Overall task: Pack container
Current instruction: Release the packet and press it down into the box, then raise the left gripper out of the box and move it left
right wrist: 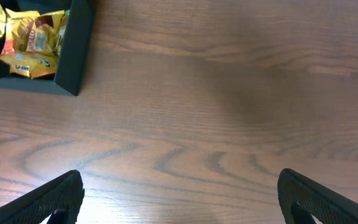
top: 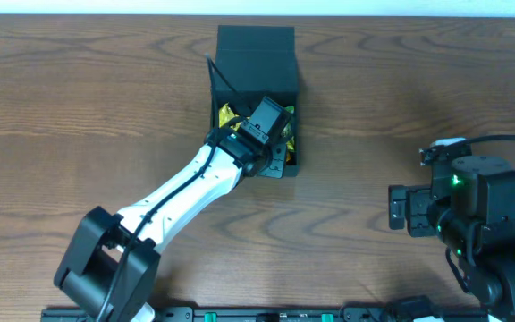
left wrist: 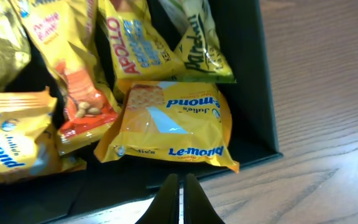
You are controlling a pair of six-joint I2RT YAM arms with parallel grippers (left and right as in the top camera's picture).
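The container [top: 256,58] is a dark teal-green square box at the middle back of the table, its flap lid open toward the far side. It holds several yellow and orange snack packets [top: 227,114]. In the left wrist view a yellow Le-mond packet [left wrist: 173,124] lies by the container wall [left wrist: 263,74], with a yellow Apollo packet [left wrist: 135,43] behind it. My left gripper [top: 274,143] hangs over the box's front part, fingers [left wrist: 180,180] pressed together with nothing between them. My right gripper [top: 399,207] stands open over bare wood at the right [right wrist: 180,176], well away from the container corner [right wrist: 76,50].
The table [top: 79,107] is dark brown wood. My left arm [top: 177,192] stretches diagonally from the front left edge to the box. The right arm's body [top: 481,206] sits at the front right corner.
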